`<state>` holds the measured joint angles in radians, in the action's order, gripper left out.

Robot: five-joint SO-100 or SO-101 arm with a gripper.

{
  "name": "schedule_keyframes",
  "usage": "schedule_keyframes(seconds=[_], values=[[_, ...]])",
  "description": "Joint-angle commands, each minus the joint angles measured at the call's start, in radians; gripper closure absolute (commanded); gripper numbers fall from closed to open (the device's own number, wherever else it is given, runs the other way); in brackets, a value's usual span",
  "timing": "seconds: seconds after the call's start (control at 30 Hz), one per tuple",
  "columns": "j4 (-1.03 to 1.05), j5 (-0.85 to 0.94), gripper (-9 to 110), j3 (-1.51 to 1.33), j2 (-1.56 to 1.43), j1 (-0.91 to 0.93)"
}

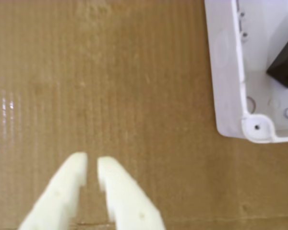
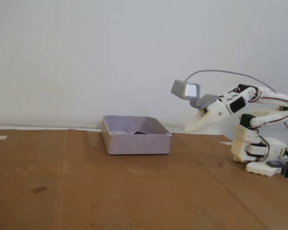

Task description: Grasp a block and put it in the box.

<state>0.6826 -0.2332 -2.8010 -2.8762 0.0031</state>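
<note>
A white open box [image 2: 136, 141] stands on the cardboard sheet, left of the arm in the fixed view. In the wrist view its corner [image 1: 230, 86] fills the top right, and a dark block [image 1: 284, 67] lies inside it. The same dark block [image 2: 140, 132] just shows above the box wall in the fixed view. My gripper [image 1: 92, 163] enters the wrist view from the bottom, its cream fingers [image 1: 72, 182] nearly together with nothing between them, over bare cardboard left of the box. In the fixed view the gripper [image 2: 188, 129] hangs just right of the box, above the sheet.
Brown corrugated cardboard [image 2: 110, 191] covers the table. The arm's white base [image 2: 257, 153] stands at the right edge. A small dark mark [image 2: 39, 189] lies on the cardboard at the left. A white wall is behind.
</note>
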Motion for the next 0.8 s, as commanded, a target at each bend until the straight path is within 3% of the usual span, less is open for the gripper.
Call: schedule_keyframes(seconds=[0.0, 0.77], values=[[-0.014, 0.009, 100, -0.006, -0.078, -0.014], [-0.014, 0.009, 100, -0.295, -0.276, -0.041]])
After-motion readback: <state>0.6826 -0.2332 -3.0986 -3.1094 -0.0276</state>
